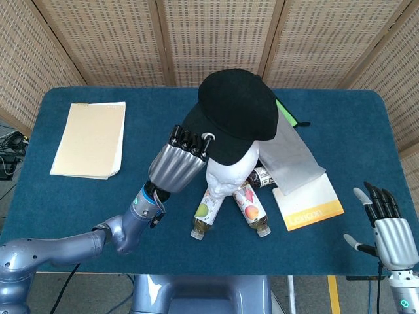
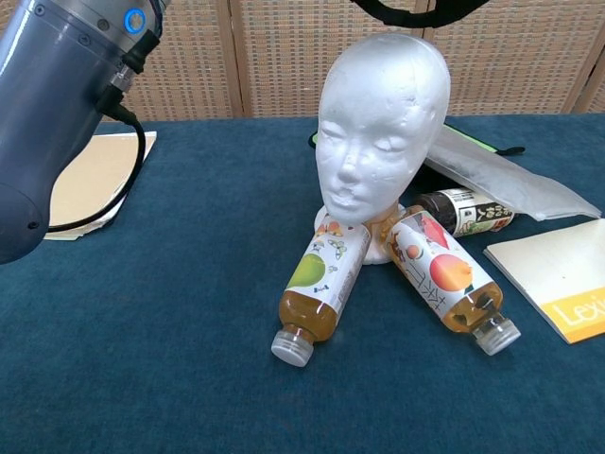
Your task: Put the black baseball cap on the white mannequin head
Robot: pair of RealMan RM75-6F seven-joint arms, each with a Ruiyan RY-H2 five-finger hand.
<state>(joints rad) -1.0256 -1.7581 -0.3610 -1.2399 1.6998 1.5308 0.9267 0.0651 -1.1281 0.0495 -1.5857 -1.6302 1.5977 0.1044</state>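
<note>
The black baseball cap [image 1: 238, 112] hangs in the air over the top of the white mannequin head [image 1: 224, 175], covering its crown in the head view. My left hand [image 1: 178, 162] grips the cap's edge at the left, just beside the mannequin head. In the chest view the white mannequin head [image 2: 381, 128] stands upright facing the camera, and only the cap's underside [image 2: 435, 9] shows at the top edge, a little above the crown. My right hand [image 1: 386, 226] is open, held well above the table's near right corner.
Two juice bottles [image 2: 323, 288] [image 2: 446, 277] lie in front of the mannequin's base, a dark bottle [image 2: 465, 211] behind them. A grey pouch [image 1: 291, 149] and a green cloth lie right of the head, a white and orange booklet [image 1: 311, 203] nearer. A tan notebook [image 1: 90, 138] lies far left.
</note>
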